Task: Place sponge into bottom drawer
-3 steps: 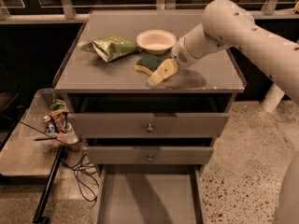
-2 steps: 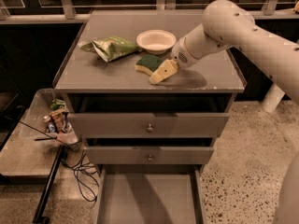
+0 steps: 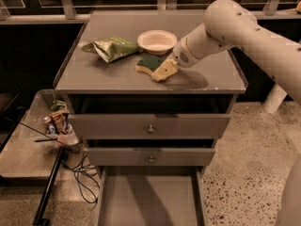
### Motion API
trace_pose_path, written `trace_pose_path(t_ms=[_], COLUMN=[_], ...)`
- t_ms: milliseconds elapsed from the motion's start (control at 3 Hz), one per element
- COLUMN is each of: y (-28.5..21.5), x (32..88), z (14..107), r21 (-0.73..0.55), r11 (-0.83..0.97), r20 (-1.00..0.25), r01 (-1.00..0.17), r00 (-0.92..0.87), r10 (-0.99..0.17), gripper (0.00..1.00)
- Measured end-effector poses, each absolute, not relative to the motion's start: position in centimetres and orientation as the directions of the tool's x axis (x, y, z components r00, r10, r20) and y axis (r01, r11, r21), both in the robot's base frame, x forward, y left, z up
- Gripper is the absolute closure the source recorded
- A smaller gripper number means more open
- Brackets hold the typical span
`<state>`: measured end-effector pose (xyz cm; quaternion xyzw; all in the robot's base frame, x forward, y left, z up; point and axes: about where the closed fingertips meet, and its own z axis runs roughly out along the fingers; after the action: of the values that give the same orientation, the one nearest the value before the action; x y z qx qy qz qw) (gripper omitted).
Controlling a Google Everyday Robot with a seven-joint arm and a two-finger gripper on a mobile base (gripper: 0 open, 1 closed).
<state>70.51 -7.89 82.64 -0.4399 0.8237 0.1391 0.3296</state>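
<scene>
The sponge [image 3: 148,62] isn't in the bottom drawer [image 3: 149,201], open nearest. It lies midway across the counter [image 3: 94,76], my claw [image 3: 164,71] touching its right end; spread or pinching, I cannot tell. Bowl [image 3: 157,40] just behind the sponge.

nothing readable anywhere, snack bag [image 3: 113,48] print can't be made out, gripper [image 3: 164,70] at sponge's [image 3: 149,62] 4 o'clock side

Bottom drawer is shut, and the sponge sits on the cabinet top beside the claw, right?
No. The camera view shows the bottom drawer pulled open, not shut. The sponge does sit on the cabinet top, with the claw beside it.
</scene>
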Motion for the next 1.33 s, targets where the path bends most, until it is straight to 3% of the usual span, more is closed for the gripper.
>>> trace_pose_path(t_ms=[333,667,1333], y=[-7.88,-7.88,-8.12], x=[70.51,70.51,69.61], z=[82.64,82.63,83.18], r21=[-0.061,-0.061,-0.057], r11=[0.574,0.574,0.554], r20=[-0.665,-0.665,-0.668], r01=[-0.816,-0.816,-0.831], r00=[-0.396,-0.396,-0.381], r10=[-0.633,-0.633,-0.64], gripper=[0.89,1.0,1.0])
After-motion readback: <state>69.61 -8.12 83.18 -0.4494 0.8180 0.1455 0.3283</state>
